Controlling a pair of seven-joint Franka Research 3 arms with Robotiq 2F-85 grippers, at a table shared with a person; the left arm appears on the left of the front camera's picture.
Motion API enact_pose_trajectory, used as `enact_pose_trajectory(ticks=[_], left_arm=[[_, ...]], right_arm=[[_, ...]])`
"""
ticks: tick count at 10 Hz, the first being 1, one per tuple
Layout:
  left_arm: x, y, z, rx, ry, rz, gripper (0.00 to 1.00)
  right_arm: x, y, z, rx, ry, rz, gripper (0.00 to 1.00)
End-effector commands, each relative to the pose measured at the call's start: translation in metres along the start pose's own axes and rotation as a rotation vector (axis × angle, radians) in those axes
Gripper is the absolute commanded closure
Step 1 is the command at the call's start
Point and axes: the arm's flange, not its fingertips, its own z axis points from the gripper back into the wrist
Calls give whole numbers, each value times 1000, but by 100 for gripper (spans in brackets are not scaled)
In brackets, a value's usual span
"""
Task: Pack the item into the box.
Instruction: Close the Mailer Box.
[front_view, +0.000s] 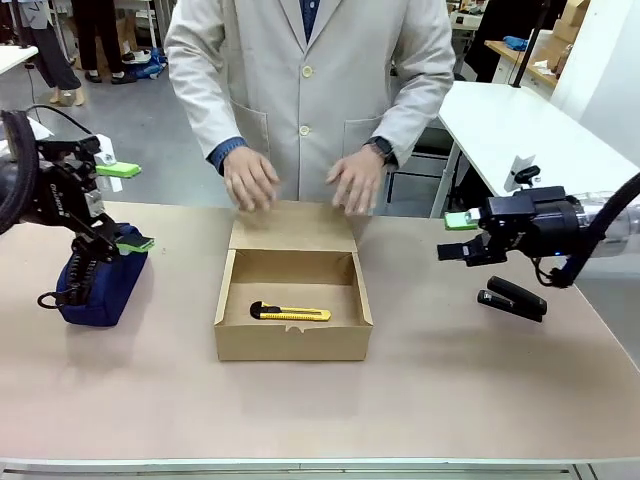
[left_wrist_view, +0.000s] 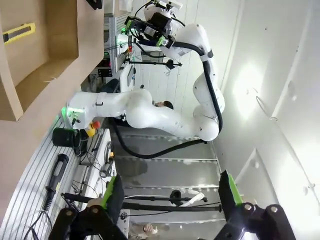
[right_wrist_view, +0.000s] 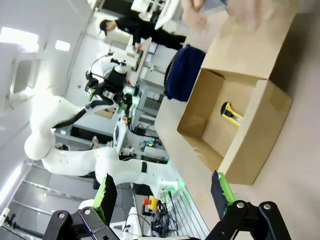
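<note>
Knife (front_view: 290, 314) lies in the box (front_view: 292, 347); closing its twelve o'clock flap (front_view: 293, 228), by the person's hands (front_view: 250, 182), looks next. Left end effector (front_view: 125, 207) and right end effector (front_view: 456, 237) gape empty

Robotics laboratory. Behind the worktable (front_view: 450, 380) stands a person in a pale lab coat (front_view: 310, 90). Beyond its far right corner is a white bench (front_view: 530, 130). At its near edge, a white robot arm (left_wrist_view: 150, 110) is mounted beside an emergency-stop button (left_wrist_view: 91, 131).

Person's hands (front_view: 250, 182) motion-blurred at box (front_view: 290, 343) flap; knife (left_wrist_view: 20, 32) cropped by left wrist view's edge, half-hidden in right wrist view.
</note>
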Motion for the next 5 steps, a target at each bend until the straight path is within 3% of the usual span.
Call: enact_pose_trajectory(ticks=[1,2,3,5], left_arm=[[3,4,-8,2,13,9,0],[22,14,-15,4,-13,-74,0],[45,24,-20,126,-182,-186,0],[80,38,-23,344,-316,-221,0]], right_arm=[[-1,2,-11,0,19,3,0],[11,-1,-27,-100,-57,-80,0],[25,0,-43,-94,-97,-121,0],[66,-9,-67,-124,-144,-265,0]])
